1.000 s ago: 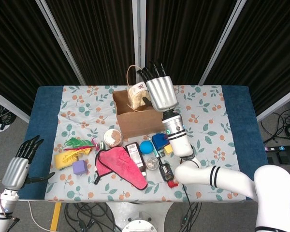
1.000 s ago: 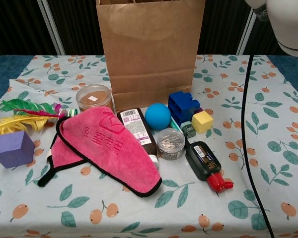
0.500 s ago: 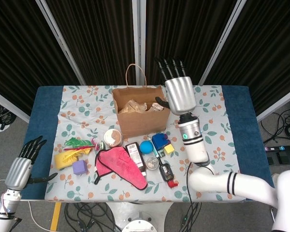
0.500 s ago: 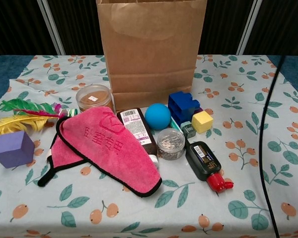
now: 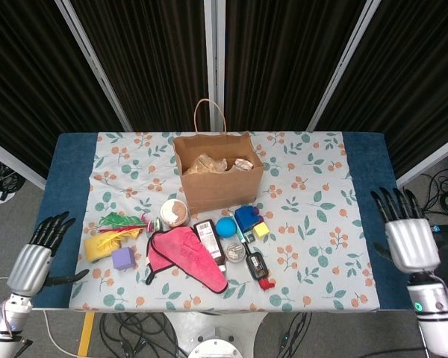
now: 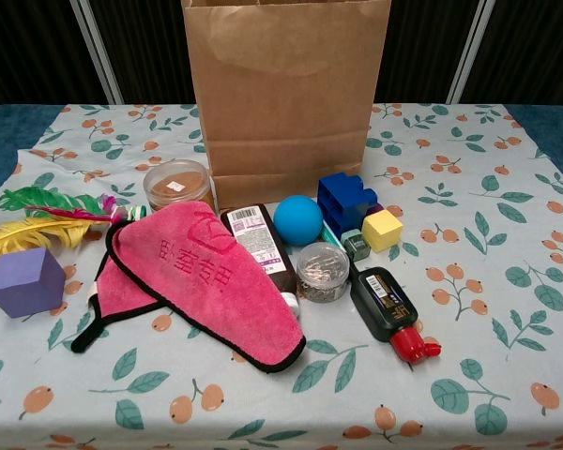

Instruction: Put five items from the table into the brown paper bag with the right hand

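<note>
The brown paper bag [image 5: 218, 179] [image 6: 286, 98] stands upright at the middle of the table with crumpled pale items showing inside its mouth. In front of it lie a pink cloth [image 5: 187, 256] [image 6: 211, 281], a blue ball [image 5: 225, 227] [image 6: 297, 219], a blue block [image 5: 247, 217] [image 6: 346, 202], a yellow cube [image 5: 260, 230] [image 6: 382, 230], a brown bottle [image 5: 209, 240] [image 6: 256, 246] and a black bottle with a red cap [image 5: 257, 268] [image 6: 387, 307]. My right hand [image 5: 405, 235] hangs open off the table's right edge, empty. My left hand [image 5: 34, 257] is open beyond the left edge.
A purple cube [image 5: 122, 258] [image 6: 21, 280], yellow and green feathers [image 5: 112, 233] [image 6: 33, 217], a round brown-lidded tub [image 5: 174, 212] [image 6: 177, 185] and a clear jar of small parts [image 5: 236, 251] [image 6: 322, 270] also sit on the floral tablecloth [image 5: 313, 194]. Cables trail on the floor at right.
My right hand has swung away from above the bag to the far right, off the table's edge, holding nothing. A pale item has gone down into the bag.
</note>
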Robot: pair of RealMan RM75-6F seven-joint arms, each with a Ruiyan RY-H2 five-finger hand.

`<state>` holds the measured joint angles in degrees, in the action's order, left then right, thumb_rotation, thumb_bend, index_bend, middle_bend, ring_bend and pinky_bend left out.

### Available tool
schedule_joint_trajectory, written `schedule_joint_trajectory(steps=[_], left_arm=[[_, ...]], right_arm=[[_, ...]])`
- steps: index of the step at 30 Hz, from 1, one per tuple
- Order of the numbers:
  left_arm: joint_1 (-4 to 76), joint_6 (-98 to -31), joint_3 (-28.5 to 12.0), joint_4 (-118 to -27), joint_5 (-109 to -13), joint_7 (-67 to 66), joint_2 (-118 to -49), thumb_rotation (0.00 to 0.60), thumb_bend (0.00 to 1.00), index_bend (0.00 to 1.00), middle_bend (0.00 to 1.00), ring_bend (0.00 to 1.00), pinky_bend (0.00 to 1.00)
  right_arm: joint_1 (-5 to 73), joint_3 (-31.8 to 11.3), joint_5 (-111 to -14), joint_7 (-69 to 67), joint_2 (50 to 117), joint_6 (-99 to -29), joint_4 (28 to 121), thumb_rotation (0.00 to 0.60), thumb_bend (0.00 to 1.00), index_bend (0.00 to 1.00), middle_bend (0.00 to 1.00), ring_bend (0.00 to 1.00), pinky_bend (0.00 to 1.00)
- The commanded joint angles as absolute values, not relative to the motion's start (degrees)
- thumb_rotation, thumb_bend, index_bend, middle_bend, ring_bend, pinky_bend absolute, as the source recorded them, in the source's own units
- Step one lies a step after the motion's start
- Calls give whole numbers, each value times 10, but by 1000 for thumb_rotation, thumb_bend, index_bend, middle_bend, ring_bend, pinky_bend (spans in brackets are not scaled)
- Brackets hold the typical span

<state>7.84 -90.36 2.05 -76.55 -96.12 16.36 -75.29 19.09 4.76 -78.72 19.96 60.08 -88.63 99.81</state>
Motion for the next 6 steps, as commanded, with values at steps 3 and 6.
schedule_joint_trajectory(steps=[3, 6], left_arm=[[78, -902, 23, -759, -962, 154, -751, 455, 0, 88, 67, 27, 69], [79, -904, 20, -756, -962, 151, -753, 453, 0, 88, 67, 28, 69]], right_arm=[[78, 85, -861, 65, 651, -971, 841, 600, 0, 11, 44, 0, 0], [68, 76, -871, 56, 660, -978, 821, 600, 0, 11, 43, 0, 0]])
